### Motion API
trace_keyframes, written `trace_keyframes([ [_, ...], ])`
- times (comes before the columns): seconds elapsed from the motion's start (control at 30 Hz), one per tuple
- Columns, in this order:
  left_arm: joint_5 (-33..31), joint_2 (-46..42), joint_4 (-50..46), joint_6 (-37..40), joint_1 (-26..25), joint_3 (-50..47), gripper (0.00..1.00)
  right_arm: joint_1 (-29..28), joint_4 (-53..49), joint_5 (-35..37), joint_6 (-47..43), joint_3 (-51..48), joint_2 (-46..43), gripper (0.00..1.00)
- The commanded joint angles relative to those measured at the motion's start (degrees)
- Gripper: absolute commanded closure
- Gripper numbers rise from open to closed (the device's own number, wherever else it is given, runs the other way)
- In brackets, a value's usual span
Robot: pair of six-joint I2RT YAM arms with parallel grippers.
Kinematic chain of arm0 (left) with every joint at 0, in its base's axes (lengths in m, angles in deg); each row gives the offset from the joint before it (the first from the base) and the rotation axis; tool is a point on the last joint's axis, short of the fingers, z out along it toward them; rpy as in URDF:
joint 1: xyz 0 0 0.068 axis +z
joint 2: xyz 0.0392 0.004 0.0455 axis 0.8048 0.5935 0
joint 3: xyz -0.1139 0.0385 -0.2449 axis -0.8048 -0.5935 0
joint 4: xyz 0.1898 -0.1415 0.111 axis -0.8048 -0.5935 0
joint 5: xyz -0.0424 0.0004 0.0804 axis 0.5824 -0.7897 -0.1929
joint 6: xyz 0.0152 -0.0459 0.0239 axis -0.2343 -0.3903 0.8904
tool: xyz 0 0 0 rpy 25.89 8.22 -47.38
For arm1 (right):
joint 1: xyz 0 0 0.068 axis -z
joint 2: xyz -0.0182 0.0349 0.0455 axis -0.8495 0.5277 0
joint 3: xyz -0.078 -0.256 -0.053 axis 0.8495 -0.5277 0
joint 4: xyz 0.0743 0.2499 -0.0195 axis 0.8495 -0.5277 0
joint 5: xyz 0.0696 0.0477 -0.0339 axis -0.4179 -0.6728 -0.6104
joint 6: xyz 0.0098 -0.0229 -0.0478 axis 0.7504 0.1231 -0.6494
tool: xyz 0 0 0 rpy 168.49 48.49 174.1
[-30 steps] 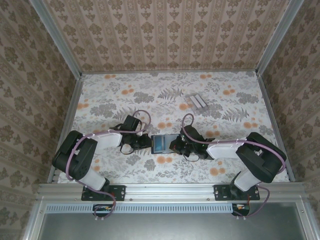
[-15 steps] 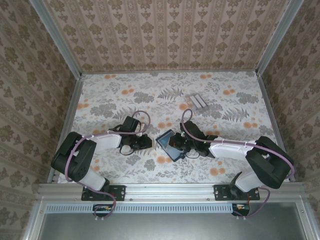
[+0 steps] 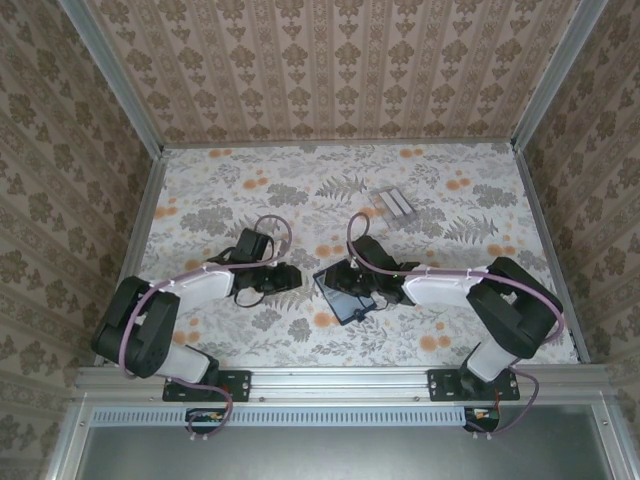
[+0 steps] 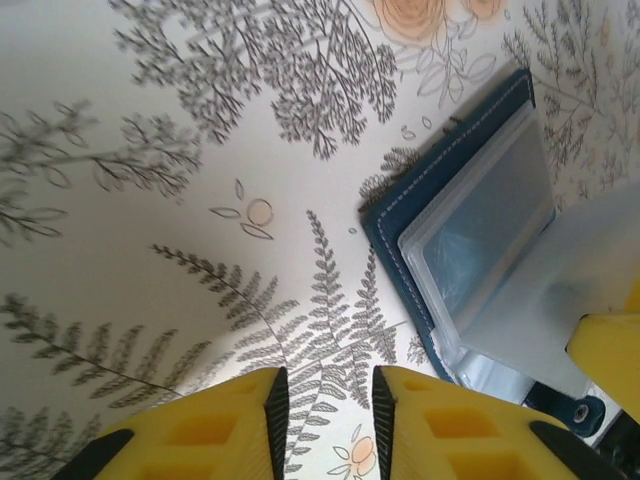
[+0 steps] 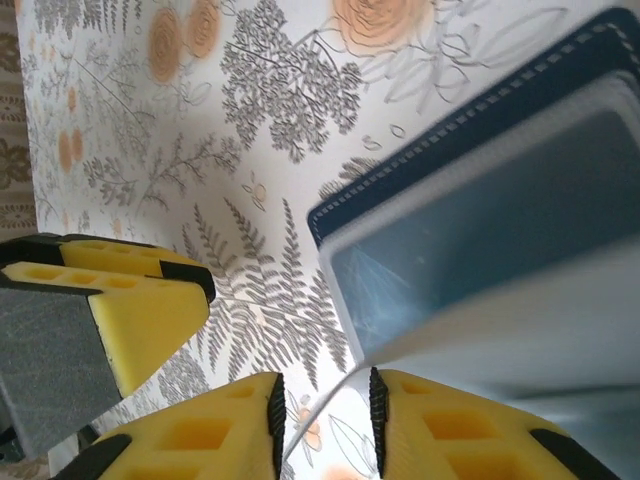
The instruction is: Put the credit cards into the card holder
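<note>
The card holder (image 3: 342, 294) lies open on the flowered table between the two arms, dark navy with clear sleeves (image 4: 485, 225). A blue-grey face shows behind the sleeve (image 5: 480, 215); I cannot tell whether it is one of the credit cards, which are otherwise hidden. My left gripper (image 3: 291, 278) stands just left of the holder. In its wrist view the left gripper (image 4: 326, 390) is open over bare tablecloth. My right gripper (image 3: 356, 281) is over the holder's back left part. Its jaws (image 5: 322, 395) stand apart, with a thin clear sleeve edge running loose between them.
A pale see-through slotted rack (image 3: 392, 203) sits at the back right of the table. Wallpapered walls and metal rails close in the table on three sides. The right gripper's yellow finger (image 4: 608, 350) shows beside the holder, the left one's finger (image 5: 115, 305) opposite.
Both grippers have opened. The holder, earlier lying square between them, has turned to lie at an angle. The right arm has reached further left, and the left gripper has shifted slightly back.
</note>
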Motion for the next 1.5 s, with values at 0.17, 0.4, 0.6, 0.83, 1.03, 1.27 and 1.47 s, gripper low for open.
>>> trace_keyframes([
  [0.17, 1.96, 0.20, 2.08, 1.86, 2.03, 1.95, 0.55, 1.19, 1.66, -1.86, -0.95, 4.19, 3.66, 0.63],
  [0.4, 5.73, 6.15, 4.43, 5.49, 1.37, 7.46, 0.45, 6.58, -2.30, -1.05, -4.44, -2.23, -5.75, 0.64],
  [0.6, 5.71, 13.73, 0.85, 11.22, -0.76, 13.14, 0.41, 8.59, -7.46, -0.58, -7.65, -6.87, -11.25, 0.60],
  [0.83, 7.30, 20.22, 1.12, 12.01, -3.50, 16.61, 0.41, 10.58, -2.87, -3.45, -9.35, -6.78, -5.54, 0.59],
  [1.03, 12.68, 18.78, 7.25, 6.57, -7.08, 11.93, 0.46, 11.70, 2.50, -6.00, -13.89, -4.27, 1.33, 0.59],
  [1.27, 12.88, 12.87, 18.52, -3.73, -11.79, 1.20, 0.50, 13.48, 4.04, -8.56, -14.59, -0.59, 4.38, 0.59],
  [1.47, 8.11, 7.55, 18.48, -8.81, -16.41, -2.18, 0.50, 18.07, -4.87, -5.21, -20.76, 2.94, -1.05, 0.55],
])
